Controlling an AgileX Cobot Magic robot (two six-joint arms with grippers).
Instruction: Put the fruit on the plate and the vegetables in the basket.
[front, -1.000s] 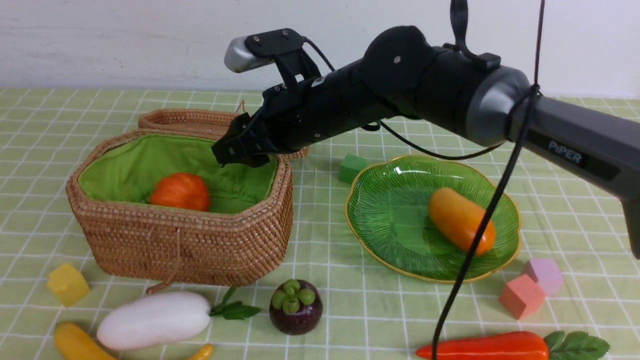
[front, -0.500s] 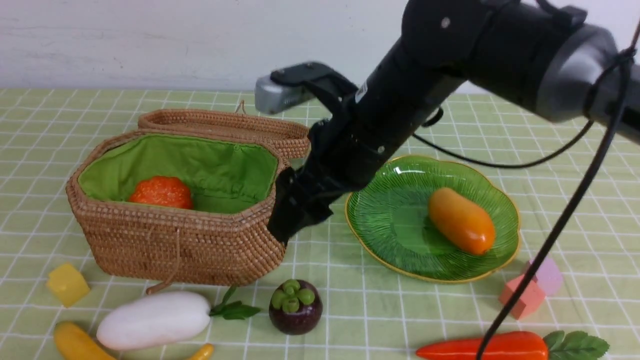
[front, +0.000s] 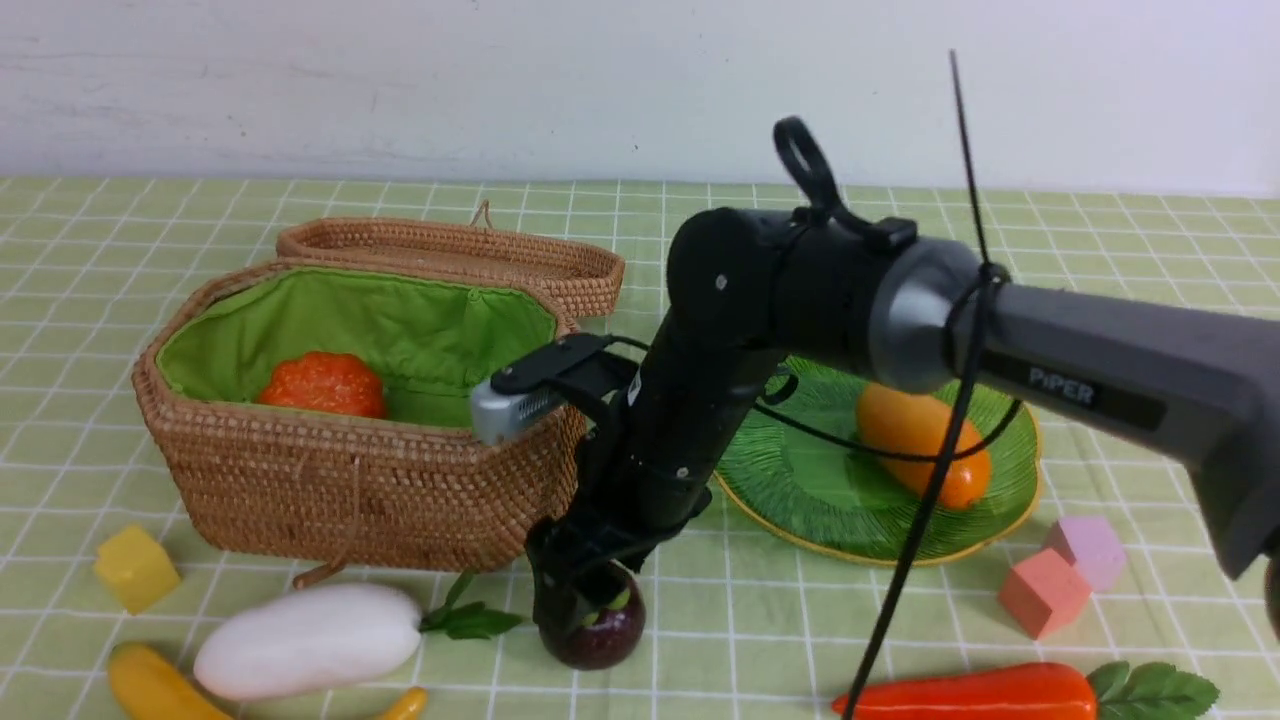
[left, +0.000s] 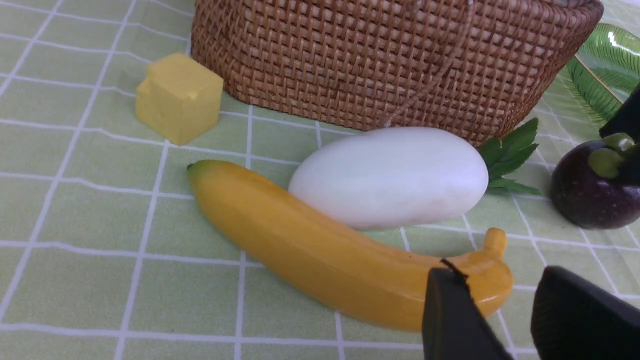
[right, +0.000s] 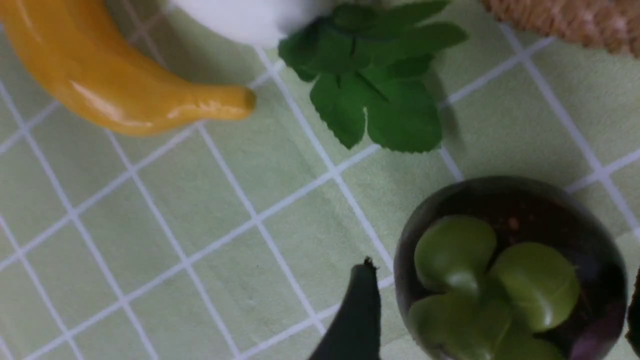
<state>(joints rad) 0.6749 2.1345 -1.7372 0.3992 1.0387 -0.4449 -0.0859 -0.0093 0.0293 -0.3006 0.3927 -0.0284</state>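
Front view: pumpkin in basket, mango on plate, right fingers wide around mangosteen.

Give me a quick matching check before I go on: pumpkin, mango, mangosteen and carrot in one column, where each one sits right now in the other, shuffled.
Things:
1. pumpkin
2. mango
3. mangosteen
4. carrot

Places:
A. on the tablecloth, between the open fingers of the right gripper
B. on the plate
C. on the tablecloth at the robot's near right, no gripper at it
D. in the basket

Pairs: 1-D, 2-B, 3-A, 4-C
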